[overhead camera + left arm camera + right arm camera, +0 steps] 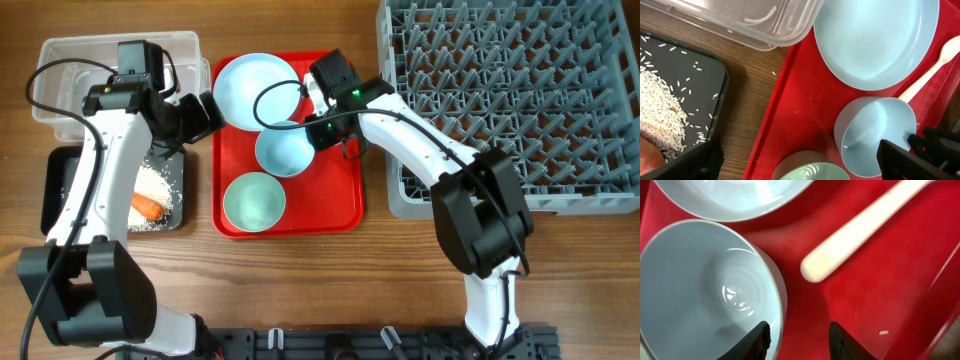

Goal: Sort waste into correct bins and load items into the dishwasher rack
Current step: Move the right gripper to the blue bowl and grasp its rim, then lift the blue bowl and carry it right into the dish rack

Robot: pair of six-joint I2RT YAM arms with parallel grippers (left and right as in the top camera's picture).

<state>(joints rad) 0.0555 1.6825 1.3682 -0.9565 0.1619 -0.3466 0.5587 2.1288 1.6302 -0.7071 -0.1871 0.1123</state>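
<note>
A wooden bench seen from above, with a flat red plastic tray between my two arms. My right hand hangs over this tray, its black fingers partly spread. One finger is over the inside of a small light blue round bowl and the other is outside its rim (red tray shows between the outer finger and the bowl wall, so nothing is pinched). A white plastic spoon lies just beside that bowl. A light blue round plate and a pale green bowl sit on the same tray.

My left hand is spread wide and holds nothing, near the tray's left edge. Left of it, a shallow black rectangular tray holds loose white rice grains and an orange carrot. A clear plastic rectangular tub stands beyond it. A large grey plastic grid rack stands far right.
</note>
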